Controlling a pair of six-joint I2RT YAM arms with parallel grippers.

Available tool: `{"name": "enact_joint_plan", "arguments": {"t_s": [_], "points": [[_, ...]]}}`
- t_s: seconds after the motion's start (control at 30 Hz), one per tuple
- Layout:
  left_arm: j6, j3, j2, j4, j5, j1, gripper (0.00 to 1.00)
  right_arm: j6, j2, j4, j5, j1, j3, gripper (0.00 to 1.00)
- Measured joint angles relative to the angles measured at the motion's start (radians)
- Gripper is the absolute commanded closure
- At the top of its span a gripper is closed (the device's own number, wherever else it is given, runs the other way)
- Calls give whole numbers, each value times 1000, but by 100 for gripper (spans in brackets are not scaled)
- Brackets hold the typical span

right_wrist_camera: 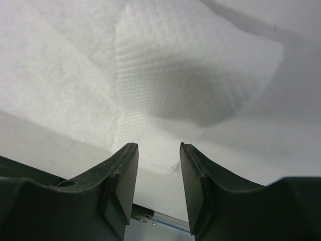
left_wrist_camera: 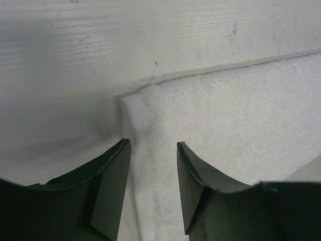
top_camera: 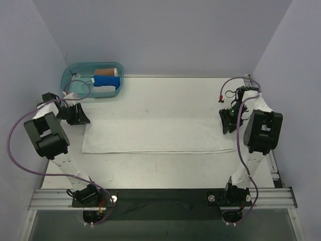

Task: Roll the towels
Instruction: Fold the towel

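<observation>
Towel lies flat, unrolled: rolling not yet begun. Left claw at towel's left end, right claw at its right end; both parted, holding nothing.

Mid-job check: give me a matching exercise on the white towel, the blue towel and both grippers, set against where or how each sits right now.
Things:
A. white towel
B. blue towel
C. left gripper
D. right gripper

Places or states:
1. jaws apart at the white towel's right end
2. inside the bin at the far left corner
3. lying flat across the table
4. jaws apart at the white towel's left end

Pairs: A-3, B-2, C-4, D-1.
</observation>
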Motion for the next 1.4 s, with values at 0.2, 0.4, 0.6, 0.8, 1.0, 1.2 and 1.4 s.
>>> {"name": "enact_joint_plan", "arguments": {"t_s": [0.2, 0.4, 0.6, 0.8, 1.0, 1.2, 1.4], "points": [[49, 0, -153, -30, -1, -11, 48, 31, -79, -49, -123, -66, 127, 64], [42, -37, -210, 2, 76, -55, 57, 140, -16, -60, -273, -83, 272, 80], [-48, -101, -135, 81, 128, -106, 64, 242, 134, -27, -359, -21, 305, 87], [-140, -105, -29, 174, 105, -98, 74, 294, 267, -5, -320, -14, 305, 89], [-209, -101, 36, 210, 72, -90, 79, 350, 313, -20, -324, -81, 328, 89], [-249, -92, 46, 211, 65, -90, 82, 367, 331, -22, -302, -100, 368, 92], [-256, -89, 46, 203, 74, -79, 66, 383, 338, -26, -288, -99, 390, 87]]}}
